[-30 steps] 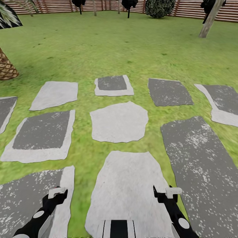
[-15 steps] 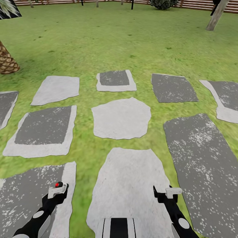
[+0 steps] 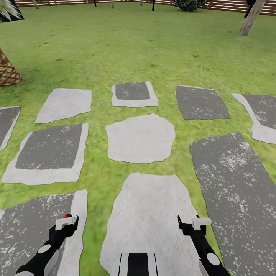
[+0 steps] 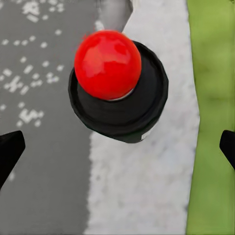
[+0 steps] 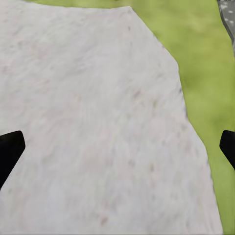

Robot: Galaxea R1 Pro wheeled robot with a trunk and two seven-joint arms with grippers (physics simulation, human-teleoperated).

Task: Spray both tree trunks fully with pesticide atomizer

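- The head camera is looking lower than a second ago: the brown slat fence (image 3: pixel 226 4) is slipping to the very top edge and the stepping stones are sitting a little differently in the picture, so this is a shift of the view, not of the things.
- A red tip (image 3: pixel 68 216) is now peeking just past the left gripper (image 3: pixel 64 225), where a second ago nothing red was showing.
- In the left wrist view that red tip is proving to be a glossy ball on a dark round cap, seen from straight above. This is probably the pesticide atomizer (image 4: pixel 117 98), though the body is reading near-black and its trigger head is not making itself out.
- The atomizer is standing on the floor at about 11 o'clock, close in, on the pale border of a dark grey stepping stone (image 3: pixel 34 226), with grass just beside that border.
- The left claw is spread wide, its dark tips flanking the bottle and well clear of it. The pick-up therefore looks imminent but is not yet made.
- The right gripper (image 3: pixel 193 224) is also spread and holding nothing, hovering over the pale stone (image 3: pixel 149 214) at 12 o'clock.
- A bare grey-brown tree trunk (image 3: pixel 251 19) is standing far off at 1 o'clock and a scaly palm (image 3: pixel 7 73) at 10 o'clock, so the spraying is calling for a drive afterwards.
- No label, brand or writing is showing on the bottle from this angle.
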